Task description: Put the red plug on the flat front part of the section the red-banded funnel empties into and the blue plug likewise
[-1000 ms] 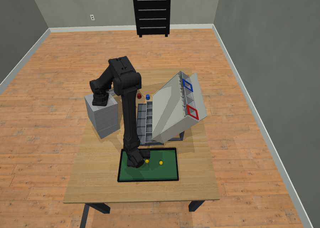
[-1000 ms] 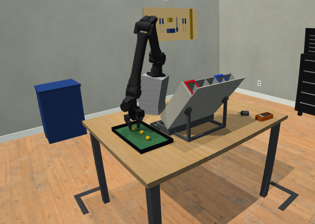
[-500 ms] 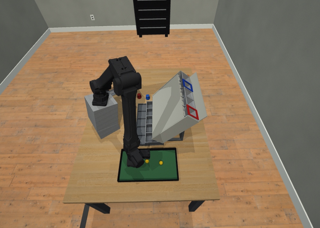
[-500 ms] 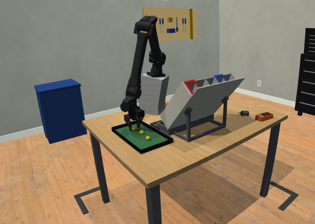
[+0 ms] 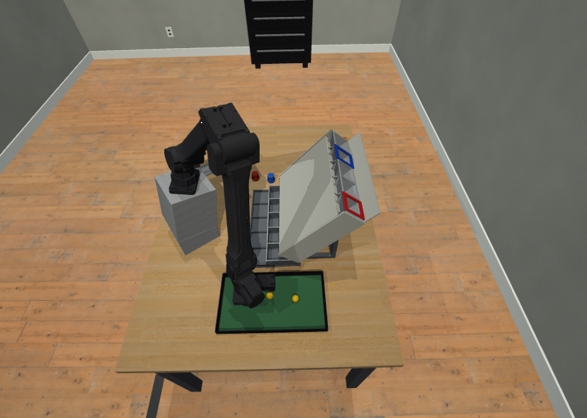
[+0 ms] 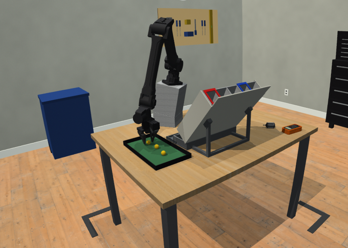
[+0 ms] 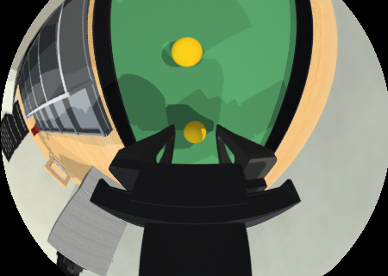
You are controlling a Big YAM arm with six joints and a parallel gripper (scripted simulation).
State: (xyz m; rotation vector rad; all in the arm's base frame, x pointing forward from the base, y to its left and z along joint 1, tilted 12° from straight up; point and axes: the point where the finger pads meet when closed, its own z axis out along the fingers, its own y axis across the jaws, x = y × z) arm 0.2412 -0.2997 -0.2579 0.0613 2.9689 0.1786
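In exterior view — third yellow marble point(image 6: 148, 142) too.

The top view looks steeply down over the whole worktop point(image 5: 180, 342) point(image 6: 168, 188); the exterior view looks obliquely across it from farther off. The wrist view faces down close above the green tray point(image 5: 284, 318) point(image 6: 171, 159) point(image 7: 246, 75), which all three share.

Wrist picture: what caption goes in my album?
Open end effector astride one yellow marble, second marble beyond, in green tray.
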